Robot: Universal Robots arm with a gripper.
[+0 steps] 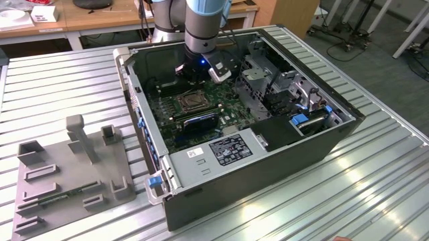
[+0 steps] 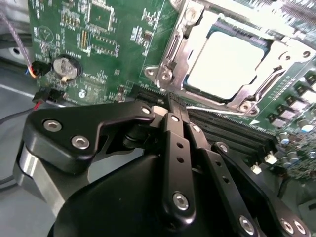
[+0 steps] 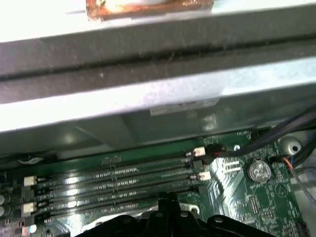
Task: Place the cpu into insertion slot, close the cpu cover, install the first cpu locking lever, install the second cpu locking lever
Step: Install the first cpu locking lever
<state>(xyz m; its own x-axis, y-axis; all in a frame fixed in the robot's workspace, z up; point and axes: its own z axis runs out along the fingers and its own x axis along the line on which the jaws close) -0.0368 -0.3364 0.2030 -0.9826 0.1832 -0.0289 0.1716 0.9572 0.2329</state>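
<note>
Black hand, closed, just beside cpu

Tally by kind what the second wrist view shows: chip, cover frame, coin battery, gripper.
Silvery-beige square cpu: 1
Silvery metal cpu cover frame: 1
Round silver coin battery: 1
Black gripper: 1
Total: 4

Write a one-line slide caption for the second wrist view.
Gripper beside the insertion slot, cpu seated, framed by the cpu cover.
</note>
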